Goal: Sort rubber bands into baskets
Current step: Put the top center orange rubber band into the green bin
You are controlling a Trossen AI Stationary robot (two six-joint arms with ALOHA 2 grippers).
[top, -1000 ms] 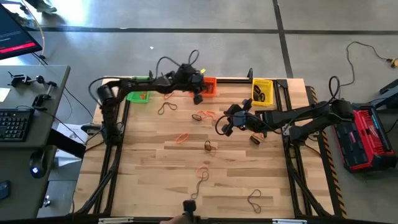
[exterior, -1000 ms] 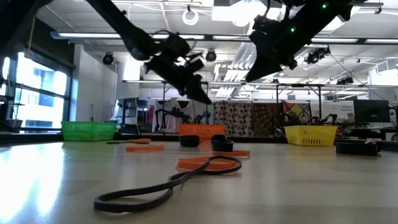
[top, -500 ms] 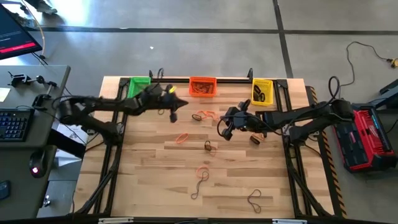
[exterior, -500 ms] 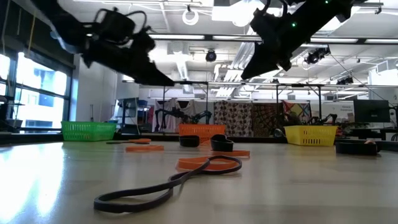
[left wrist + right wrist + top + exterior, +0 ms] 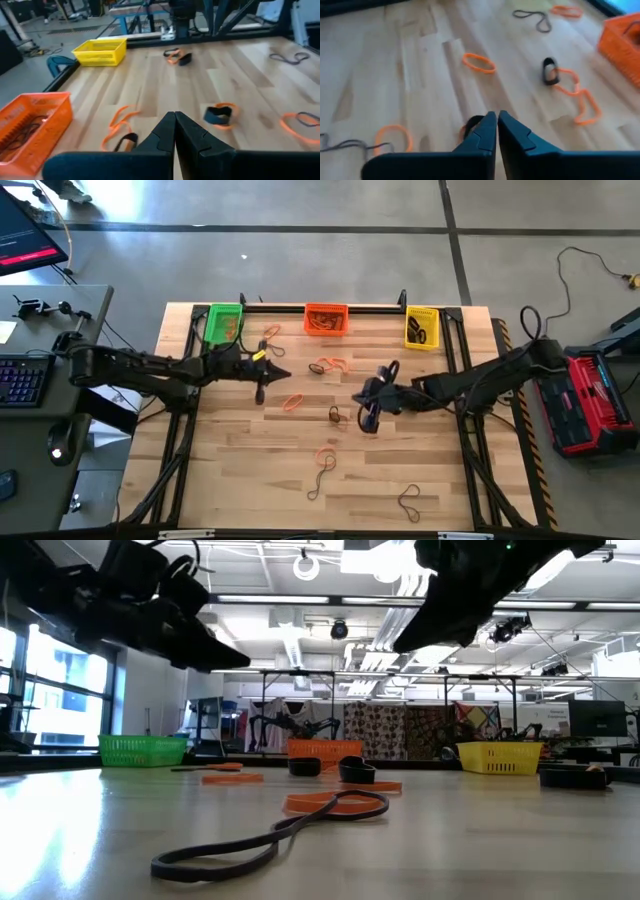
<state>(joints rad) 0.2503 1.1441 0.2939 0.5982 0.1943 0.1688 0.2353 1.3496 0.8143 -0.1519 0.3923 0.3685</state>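
Your right gripper [image 5: 366, 420] hangs just beside the dark band [image 5: 335, 415] near mid-table, well toward you from the orange basket [image 5: 325, 319]; fingers pressed together, nothing pinched; so I'd spread them before dropping, come straight down and catch one strand of the loop, not both. That band looks crumpled, no clear long axis from above; the orange band [image 5: 293, 402] just left of it lies slanted, long axis pointing roughly up toward the orange basket. Left gripper [image 5: 262, 389] also pressed together and empty, hovering between the green basket [image 5: 223, 324] and that orange band.
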